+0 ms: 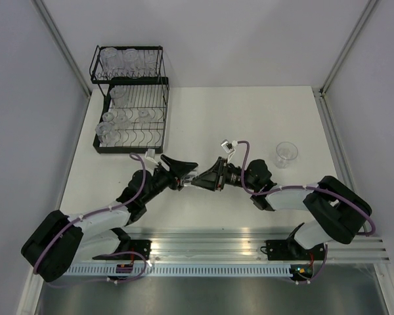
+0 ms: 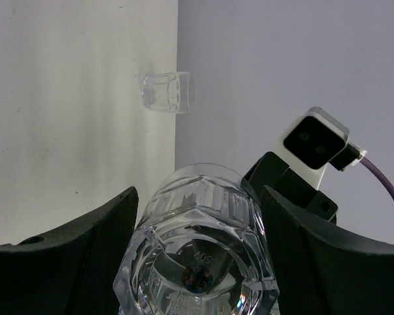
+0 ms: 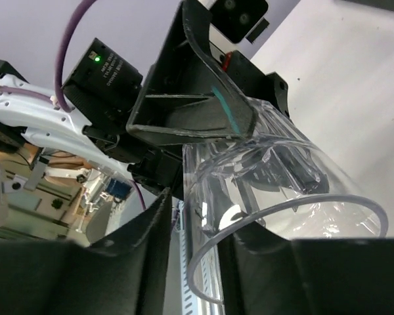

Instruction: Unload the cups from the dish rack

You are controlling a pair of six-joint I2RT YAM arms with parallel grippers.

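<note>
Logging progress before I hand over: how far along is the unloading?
Done: one cup stands on the right side of the table. In hand: a second cup in the left gripper, meeting the right gripper mid-table. Left: several cups still in the rack.

The cup (image 2: 197,252) is clear, glossy plastic with faceted walls (so is the other cup (image 1: 286,153) near the table's right edge), the left gripper (image 2: 198,197) has matt black plastic fingers (image 2: 85,256), the dish rack (image 1: 132,98) at the far left corner is thin black wire, and the table (image 1: 249,118) is smooth matt white.
</note>
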